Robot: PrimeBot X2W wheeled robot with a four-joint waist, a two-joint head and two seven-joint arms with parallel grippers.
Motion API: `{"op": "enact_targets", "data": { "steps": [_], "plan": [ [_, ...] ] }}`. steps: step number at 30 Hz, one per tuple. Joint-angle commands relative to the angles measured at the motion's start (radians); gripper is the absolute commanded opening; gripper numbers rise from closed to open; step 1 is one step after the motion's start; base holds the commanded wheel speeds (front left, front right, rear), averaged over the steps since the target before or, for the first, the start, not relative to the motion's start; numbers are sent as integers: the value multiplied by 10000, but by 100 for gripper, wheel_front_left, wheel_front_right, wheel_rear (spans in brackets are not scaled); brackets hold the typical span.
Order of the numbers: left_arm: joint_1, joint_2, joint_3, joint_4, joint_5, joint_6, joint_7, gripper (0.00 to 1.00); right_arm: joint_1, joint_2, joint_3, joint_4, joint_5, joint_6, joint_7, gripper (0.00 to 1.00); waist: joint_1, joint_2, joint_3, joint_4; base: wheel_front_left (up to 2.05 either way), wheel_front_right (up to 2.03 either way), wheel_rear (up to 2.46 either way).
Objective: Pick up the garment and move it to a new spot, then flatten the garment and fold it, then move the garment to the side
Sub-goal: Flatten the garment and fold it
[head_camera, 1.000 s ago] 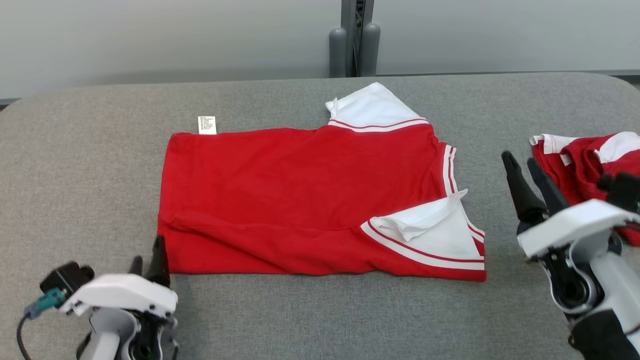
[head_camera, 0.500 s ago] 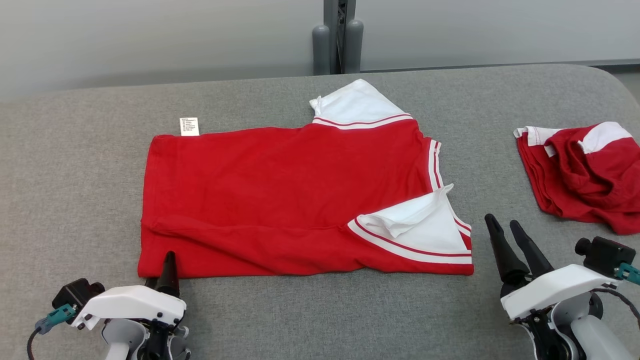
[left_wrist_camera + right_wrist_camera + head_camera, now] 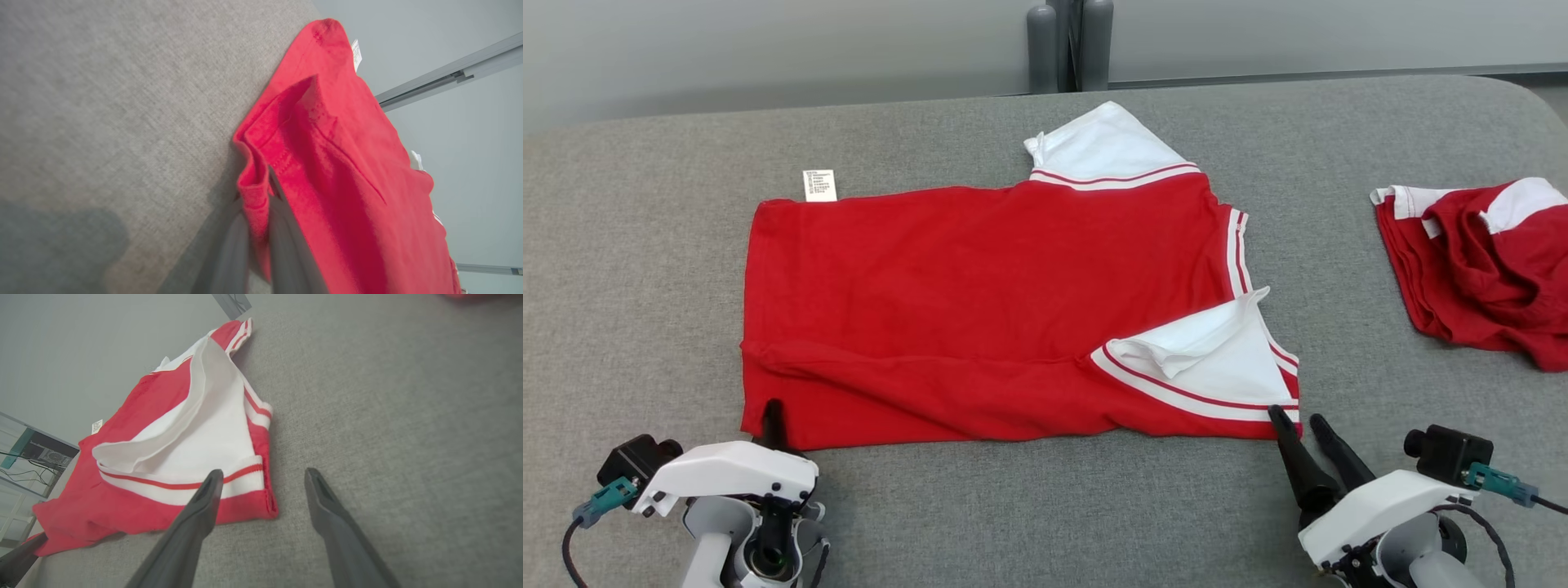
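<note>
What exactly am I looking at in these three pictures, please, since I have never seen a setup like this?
It is a two-armed robot folding clothes. One picture looks down from its head; the other two come from cameras on its wrists, looking along the fingers. On the grey padded table lies a red shirt with white sleeves, spread fairly flat. A second red garment sits crumpled off to the right. The left gripper has shut on the red shirt's near left corner. The right gripper is open, poised at the near right corner, holding nothing.
</note>
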Motion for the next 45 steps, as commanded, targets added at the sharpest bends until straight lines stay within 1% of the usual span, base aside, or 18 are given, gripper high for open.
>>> {"op": "enact_targets", "data": {
  "steps": [1, 5, 6, 7, 8, 9, 10, 13, 16, 20, 23, 25, 27, 31, 36, 42, 45],
  "plan": [
    [5, -39, -50, 200, 1, -91, 38, 0, -89, -10, 59, 120, -7, 3, 68, 100, 0, -1, 21, 67, 0, 0, 0],
    [-48, -98, -149, 304, 34, -186, -10, 0, -214, 87, 366, 550, -15, 3, 169, 100, 0, -1, 49, 248, 0, 0, 0],
    [-60, -107, -163, 320, 31, -215, -20, 0, -270, 105, 467, 611, -33, 3, 127, 77, 0, -1, 53, 279, 0, 0, 0],
    [-66, -118, -176, 324, 32, -272, -45, 0, -324, 141, 586, 644, -21, 3, 102, 46, 0, -1, 57, 307, 0, 0, 0],
    [-70, -131, -197, 316, 37, -316, -59, 0, -378, 147, 718, 673, -2, 3, 107, 30, 0, -1, 51, 340, 0, 0, 0],
    [-70, -141, -211, 313, 31, -356, -71, 0, -433, 146, 826, 715, 41, 3, 102, 18, 0, -1, 41, 370, 0, 0, 0],
    [-67, -150, -227, 305, 31, -400, -104, 0, -485, 128, 921, 751, 89, 3, 93, 0, 0, -1, 22, 400, 0, 0, 0],
    [-30, -150, -212, 210, -15, -578, -221, 0, -705, 14, 1048, 815, 247, 3, -101, 0, 0, -1, -51, 458, 0, 0, 0],
    [-13, -193, -224, -51, -73, -891, -318, 0, -906, -42, 1024, 543, 681, 5, -207, 0, 0, -1, -154, 487, 0, 0, 0],
    [145, -185, -135, -563, -206, -1229, -406, 0, -852, -379, 870, -258, 1583, 5, -2, 0, 0, -1, -345, 513, 0, 0, 0],
    [405, -190, -55, -1210, -420, -1497, -309, 0, -646, -777, 672, -1103, 2198, 5, 309, 0, 0, -1, -511, 532, 0, 0, 0],
    [673, -154, -24, -1648, -503, -1446, -260, 0, -433, -1121, 530, -1584, 2416, 5, 541, 0, 0, -1, -614, 544, 0, 0, 0],
    [961, -110, -45, -2070, -500, -1328, -200, 0, -229, -1412, 426, -1961, 2340, 5, 727, 0, 0, -1, -681, 553, 0, 0, 0],
    [1705, -140, -124, -2713, -543, -1056, -91, 0, 379, -1737, 176, -2356, 2021, 5, 1087, 0, 0, -1, -755, 585, 0, 0, 0],
    [2533, -265, -270, -2986, -633, -801, -84, 0, 1206, -1626, -235, -2362, 1582, 4, 1375, 0, 0, -1, -754, 614, 0, 0, 0],
    [3152, -365, -447, -2928, -717, -744, -181, 0, 1942, -1360, -650, -2080, 1126, 4, 1477, 0, 0, -1, -752, 616, 0, 0, 0],
    [3452, -391, -499, -2859, -712, -783, -262, 0, 2244, -1237, -889, -1967, 901, 4, 1476, 0, 0, -1, -762, 598, 0, 0, 0]
  ]
}}
